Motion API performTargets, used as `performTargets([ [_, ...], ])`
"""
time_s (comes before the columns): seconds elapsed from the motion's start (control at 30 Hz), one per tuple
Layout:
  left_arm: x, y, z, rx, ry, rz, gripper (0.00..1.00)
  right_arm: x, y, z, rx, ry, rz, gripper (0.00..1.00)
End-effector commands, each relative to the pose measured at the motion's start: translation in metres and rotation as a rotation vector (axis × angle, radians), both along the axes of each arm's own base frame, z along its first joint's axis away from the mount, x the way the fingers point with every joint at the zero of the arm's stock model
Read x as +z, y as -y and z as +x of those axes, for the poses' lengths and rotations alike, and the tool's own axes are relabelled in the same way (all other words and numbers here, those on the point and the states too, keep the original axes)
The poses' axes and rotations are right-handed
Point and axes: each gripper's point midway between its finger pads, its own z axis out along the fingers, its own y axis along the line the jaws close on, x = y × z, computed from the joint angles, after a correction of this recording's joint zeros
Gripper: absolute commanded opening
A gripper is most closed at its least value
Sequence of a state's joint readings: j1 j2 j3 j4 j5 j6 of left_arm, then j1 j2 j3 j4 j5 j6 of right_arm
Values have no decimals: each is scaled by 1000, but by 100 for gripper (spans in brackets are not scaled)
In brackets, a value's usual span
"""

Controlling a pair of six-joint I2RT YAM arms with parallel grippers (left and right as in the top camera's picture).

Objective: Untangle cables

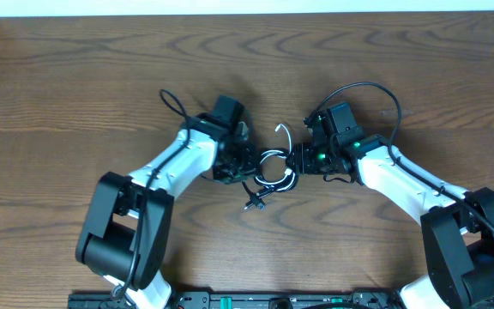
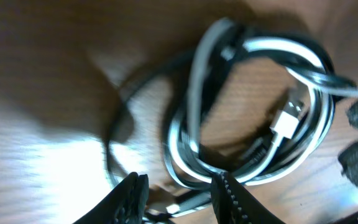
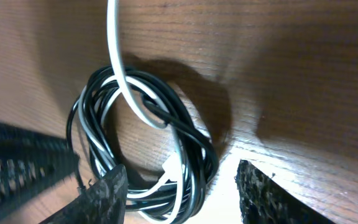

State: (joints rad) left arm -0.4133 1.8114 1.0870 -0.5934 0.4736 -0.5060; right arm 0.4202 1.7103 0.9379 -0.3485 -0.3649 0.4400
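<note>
**A:** Closest in, the left claw [image 2: 180, 190] stands spread. One strand lies loose in the gap, nothing pinched.

**B:** Right claw [image 3: 180, 180] is spread wider. The bottom of the coil sits between its fingers, unsqueezed.

**A:** Just past them is the tangle itself: black cable [image 3: 204, 148] and white cable [image 3: 112, 56] wound into one small coil, flat on the surface [image 3: 291, 62], between the two claws.

**B:** Light stuff, I reckon. Limp and smooth-jacketed, so it'll likely slide and spring back into loops.

**A:** So where do you grab it?

**B:** Not the bundle, since pulling that probably tightens it. Farther out, the white tail leaves the coil and runs off across the wood. I'd pinch there, near the crossing, and pin the black loops with the other claw.

**A:** Watch the white plug [image 2: 284, 121] inside the ring. It could snag, so pull gently.
</note>
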Motion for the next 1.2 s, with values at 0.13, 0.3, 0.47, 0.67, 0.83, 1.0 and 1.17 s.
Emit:
performTargets([
  [0.13,1,35,-17,21,-47,-6,38,2,4,7,-9,20,-19,52],
  [0.3,-5,32,-12,152,-44,76,34,2,5,7,-10,20,-19,52],
  [0.47,-7,25,-8,343,-88,116,34,2,5,7,0,26,-22,53],
  [0.67,-5,29,-1,419,-96,93,34,2,4,8,0,29,-20,53],
  [0.83,-5,31,1,463,-106,83,33,2,4,8,0,30,-21,54],
  [1.0,-12,26,-7,471,-128,101,33,2,5,8,-1,31,-23,54],
  [1.17,-21,21,-18,490,-160,124,33,2,5,9,-1,32,-22,54],
])
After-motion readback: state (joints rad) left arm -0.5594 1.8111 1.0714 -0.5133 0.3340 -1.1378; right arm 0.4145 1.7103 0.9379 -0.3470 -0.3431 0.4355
